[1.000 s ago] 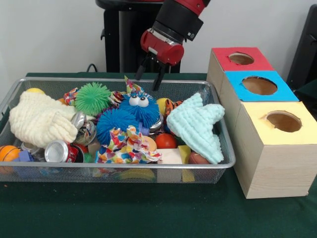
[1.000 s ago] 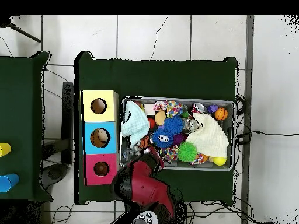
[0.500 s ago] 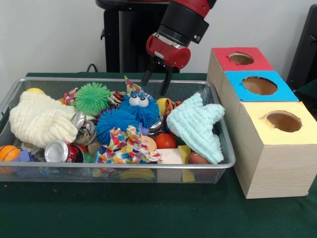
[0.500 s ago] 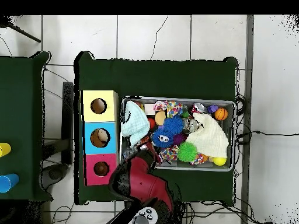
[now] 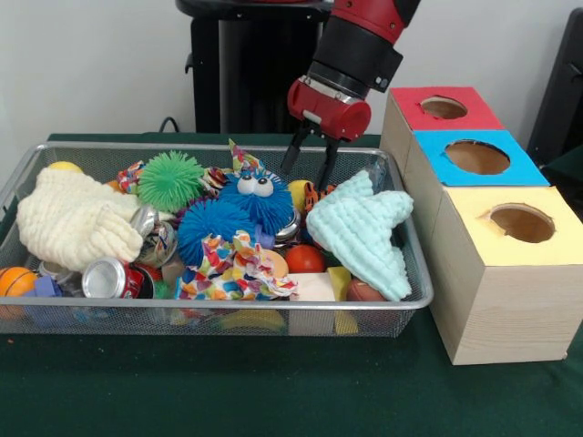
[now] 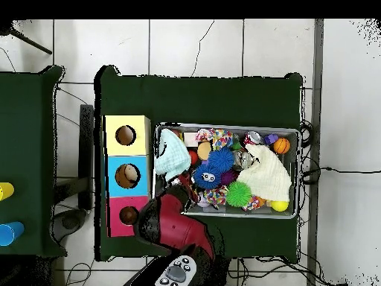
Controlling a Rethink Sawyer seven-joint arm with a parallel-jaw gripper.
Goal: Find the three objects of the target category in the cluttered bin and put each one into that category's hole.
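While its empty tool (image 5: 311, 171), fingers spread, hovers just above the orange striped tiger (image 5: 316, 193) in the wire-mesh bin (image 5: 412, 238), the arm seems mid-search, needing next to descend and close.

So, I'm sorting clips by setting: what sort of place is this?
Probably a robotics lab: a red arm on a pedestal works at a cloth-covered table, with a wire bin of toys beside colour-topped sorting boxes, and cables trailing over a tiled floor.
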